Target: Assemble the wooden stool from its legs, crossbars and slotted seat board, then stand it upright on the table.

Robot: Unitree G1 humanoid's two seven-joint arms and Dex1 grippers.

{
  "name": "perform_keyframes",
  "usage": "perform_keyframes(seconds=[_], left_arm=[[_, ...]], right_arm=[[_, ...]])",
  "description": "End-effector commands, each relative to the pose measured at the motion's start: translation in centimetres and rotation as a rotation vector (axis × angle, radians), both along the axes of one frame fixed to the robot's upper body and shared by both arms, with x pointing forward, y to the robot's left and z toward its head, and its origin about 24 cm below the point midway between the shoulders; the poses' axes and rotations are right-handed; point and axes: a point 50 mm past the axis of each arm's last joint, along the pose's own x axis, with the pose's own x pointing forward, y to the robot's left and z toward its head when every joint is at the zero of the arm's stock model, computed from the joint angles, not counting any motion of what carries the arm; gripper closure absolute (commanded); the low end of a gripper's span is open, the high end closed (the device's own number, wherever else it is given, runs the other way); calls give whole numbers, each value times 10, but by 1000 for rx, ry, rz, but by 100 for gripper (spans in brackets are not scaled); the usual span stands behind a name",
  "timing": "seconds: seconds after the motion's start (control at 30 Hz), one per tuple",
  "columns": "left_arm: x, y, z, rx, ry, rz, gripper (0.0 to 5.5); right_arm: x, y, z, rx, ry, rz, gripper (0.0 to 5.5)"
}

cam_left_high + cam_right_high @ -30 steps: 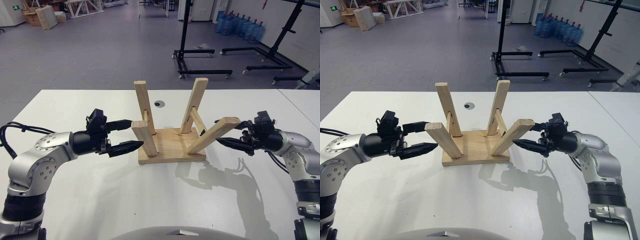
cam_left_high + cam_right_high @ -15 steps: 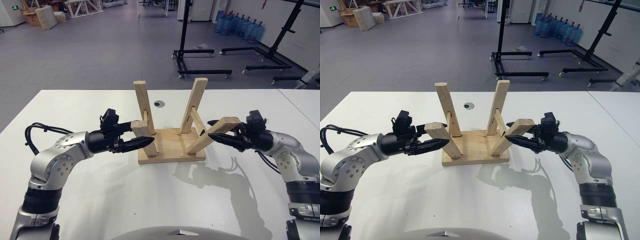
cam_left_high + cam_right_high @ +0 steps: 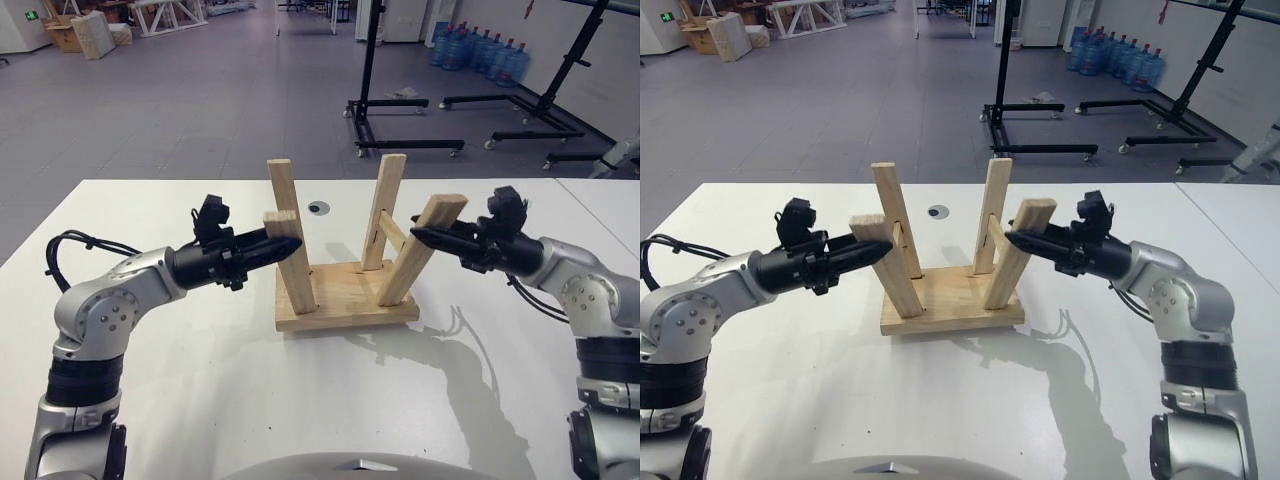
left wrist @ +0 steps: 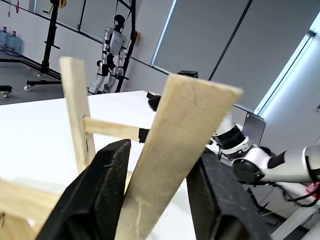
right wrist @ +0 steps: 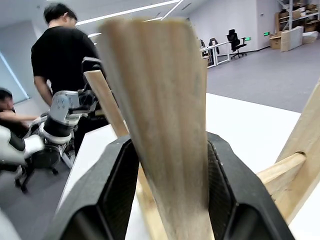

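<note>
White table with the stool's seat board tilted on it, a small round grommet just behind

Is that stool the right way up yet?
No, upside down: seat board tilted on the table, legs pointing up, left pincer and right pincer each clamping one.

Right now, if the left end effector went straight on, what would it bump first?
The left end effector is shut on the near left leg. Past that, probably the near right leg the right end effector holds; depth is unclear.
</note>
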Motion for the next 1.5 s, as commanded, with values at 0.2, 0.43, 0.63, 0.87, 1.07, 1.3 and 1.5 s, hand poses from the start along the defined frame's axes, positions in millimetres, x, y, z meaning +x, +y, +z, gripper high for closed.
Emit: perform_keyframes(seconds=[0.2, 0.43, 0.63, 0.87, 1.07, 1.3, 1.5], left_arm=[[45, -5, 8, -104, 315, 190, 442], [58, -11, -29, -70, 570, 274, 442], [64, -6, -62, -117, 732, 322, 442], [70, 4, -59, -231, 759, 316, 359], [77, 8, -32, -320, 699, 296, 267], [88, 8, -30, -338, 695, 370, 175], [111, 28, -41, -391, 736, 546, 104]], right_arm=[[39, 25, 10, 110, 409, -110, 385], [42, 38, -27, 85, 659, -205, 385], [35, 32, -59, 123, 769, -263, 385], [36, 32, -49, 255, 732, -227, 299], [46, 23, -27, 321, 688, -253, 193], [60, 18, -17, 372, 666, -308, 83], [90, -15, -10, 476, 631, -538, 10]])
